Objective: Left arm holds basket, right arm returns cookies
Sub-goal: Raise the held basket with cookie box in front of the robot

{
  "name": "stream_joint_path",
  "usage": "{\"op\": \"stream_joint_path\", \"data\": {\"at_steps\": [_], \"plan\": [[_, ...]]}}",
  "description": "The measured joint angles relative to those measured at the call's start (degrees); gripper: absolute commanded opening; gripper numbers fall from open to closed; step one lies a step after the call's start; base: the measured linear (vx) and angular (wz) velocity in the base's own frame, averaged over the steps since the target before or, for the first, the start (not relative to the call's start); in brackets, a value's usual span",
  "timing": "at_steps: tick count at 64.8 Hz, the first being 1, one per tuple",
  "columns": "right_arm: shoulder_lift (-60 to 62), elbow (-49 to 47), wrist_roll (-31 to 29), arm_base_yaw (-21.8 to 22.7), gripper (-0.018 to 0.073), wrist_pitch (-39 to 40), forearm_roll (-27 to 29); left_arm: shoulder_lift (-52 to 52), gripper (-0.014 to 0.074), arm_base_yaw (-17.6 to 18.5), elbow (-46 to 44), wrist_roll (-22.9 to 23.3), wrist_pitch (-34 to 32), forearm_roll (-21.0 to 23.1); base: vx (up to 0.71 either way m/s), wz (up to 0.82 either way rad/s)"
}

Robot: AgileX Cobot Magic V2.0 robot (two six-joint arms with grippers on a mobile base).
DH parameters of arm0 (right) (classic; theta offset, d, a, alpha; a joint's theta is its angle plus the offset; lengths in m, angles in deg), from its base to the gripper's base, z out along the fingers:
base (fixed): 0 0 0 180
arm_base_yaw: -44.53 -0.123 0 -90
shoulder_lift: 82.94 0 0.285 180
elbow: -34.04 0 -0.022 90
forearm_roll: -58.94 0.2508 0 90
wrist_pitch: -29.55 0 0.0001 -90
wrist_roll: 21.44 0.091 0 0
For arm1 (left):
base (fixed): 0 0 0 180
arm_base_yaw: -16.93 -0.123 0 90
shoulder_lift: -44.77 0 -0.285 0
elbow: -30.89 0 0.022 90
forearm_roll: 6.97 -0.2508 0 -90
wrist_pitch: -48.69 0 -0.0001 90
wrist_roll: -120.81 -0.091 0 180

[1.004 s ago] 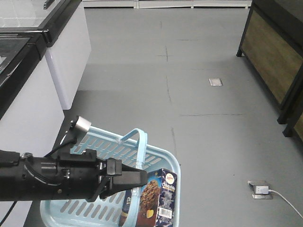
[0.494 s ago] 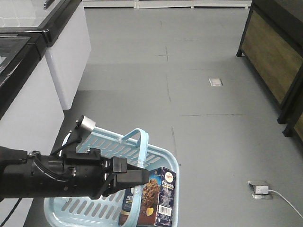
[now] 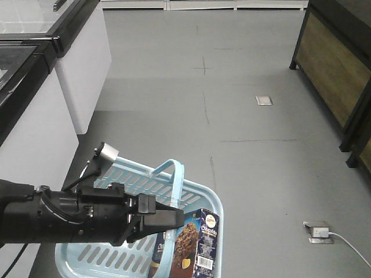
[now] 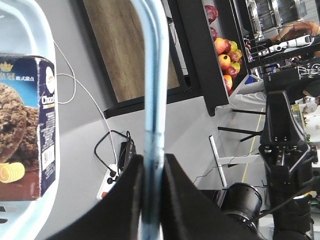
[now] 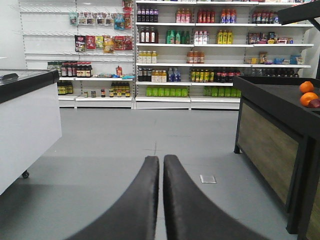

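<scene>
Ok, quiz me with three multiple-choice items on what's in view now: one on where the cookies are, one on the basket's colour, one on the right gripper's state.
1. Where is the cookies box?
A) in the basket
B) on the floor
C) on the counter

2. What colour is the basket?
A) red
B) light blue
C) green

3. How is the right gripper?
A) shut on the cookies
B) wide open
C) shut, holding nothing

Key: 1 A, the box sits inside the basket's rim. 2 B, its slotted walls and handle are light blue. 3 C, in the right wrist view its jaws meet with nothing between them.
</scene>
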State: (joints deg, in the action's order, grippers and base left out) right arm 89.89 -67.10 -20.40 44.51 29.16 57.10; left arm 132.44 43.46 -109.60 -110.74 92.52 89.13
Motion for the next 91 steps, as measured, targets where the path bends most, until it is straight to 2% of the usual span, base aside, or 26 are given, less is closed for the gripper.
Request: {"op": "stream_joint_path", "data": {"at_steps": [24,91], "plan": [[0.0,0.0,0.0,0.0,-0.0011,0.0,0.0,0.5,-0.0006,0.0,-7.1,0.1,4.2,-0.2,0.00,0.00],[0.0,0.0,0.0,0.0,-0.0011,0.0,0.0,0.5,-0.0006,0.0,-7.2,0.5,4.5,-0.5,0.00,0.00]]}}
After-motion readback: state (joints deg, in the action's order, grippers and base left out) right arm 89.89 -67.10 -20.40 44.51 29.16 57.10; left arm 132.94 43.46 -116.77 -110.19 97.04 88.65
